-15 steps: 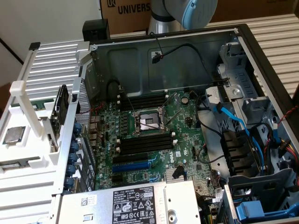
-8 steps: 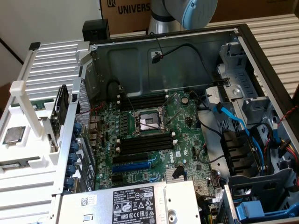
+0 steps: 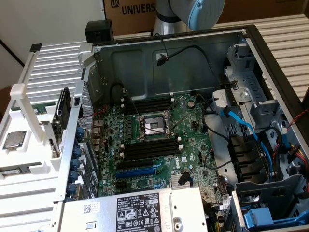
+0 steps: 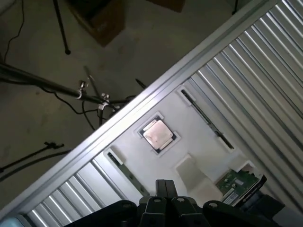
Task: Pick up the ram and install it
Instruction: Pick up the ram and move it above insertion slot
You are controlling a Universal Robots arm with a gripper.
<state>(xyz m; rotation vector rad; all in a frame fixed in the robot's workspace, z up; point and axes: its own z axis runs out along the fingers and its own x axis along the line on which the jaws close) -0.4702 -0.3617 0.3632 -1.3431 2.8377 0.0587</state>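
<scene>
On the white fixture (image 3: pixel 29 159) at the exterior view's left, a dark flat board stands on edge; it looks like an expansion card. In the wrist view its dark end (image 4: pixel 253 190) shows beside a small green board (image 4: pixel 234 182). My gripper (image 4: pixel 163 191) is shut with nothing between its fingers. It hangs high above the fixture (image 4: pixel 199 156) with the square processor chip (image 4: pixel 156 134) and the thin ram sticks. Inside the open computer case, the black memory slots (image 3: pixel 149 147) lie on either side of the processor socket (image 3: pixel 153 126).
The arm's blue-grey joint (image 3: pixel 200 12) sits behind the case's back wall. Blue and black cables (image 3: pixel 241 125) and drive bays crowd the case's right side. A power supply (image 3: pixel 140 210) fills the near edge. Ribbed metal table (image 4: pixel 265 80) surrounds the fixture; tripod legs (image 4: pixel 61 28) stand on the floor beyond.
</scene>
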